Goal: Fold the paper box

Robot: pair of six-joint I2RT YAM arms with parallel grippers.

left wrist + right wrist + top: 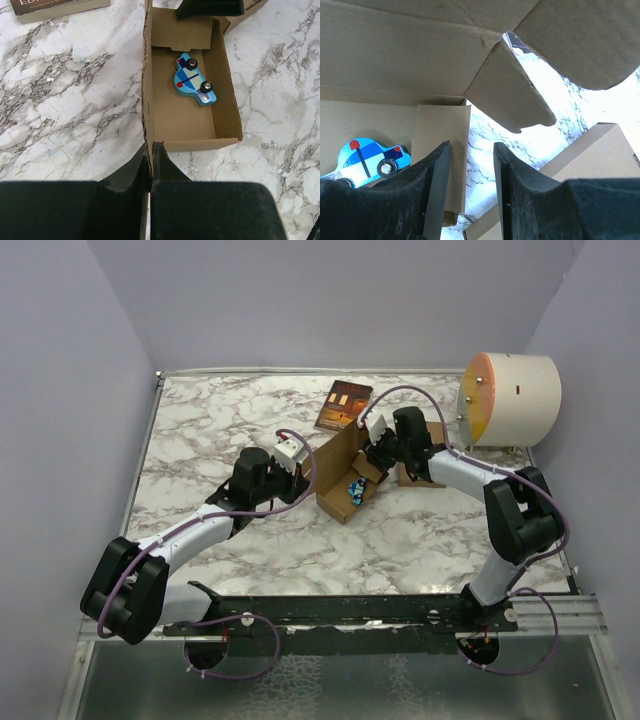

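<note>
Left tool (150,156) clamps the near end of the tall left panel of the paper box (175,117) on the marble desk (220,430), with a blue toy car (194,80) lying inside the box.
Right tool (470,150) hovers at the box's far end, fingers narrowly parted and empty. The unheld end flap (512,95) may spring outward, and a tug on the thin pinched panel could crease it. A book (342,405) lies beyond the box. A bigger carton (605,150) beside the box crowds the right arm.

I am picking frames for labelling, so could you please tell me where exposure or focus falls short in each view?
Top external: evenly lit, soft shadows only. Left wrist: toy car crisp, left gripper almost black, little detail. Right wrist: table washed out white beyond the paper box flaps, right gripper dark and soft.
</note>
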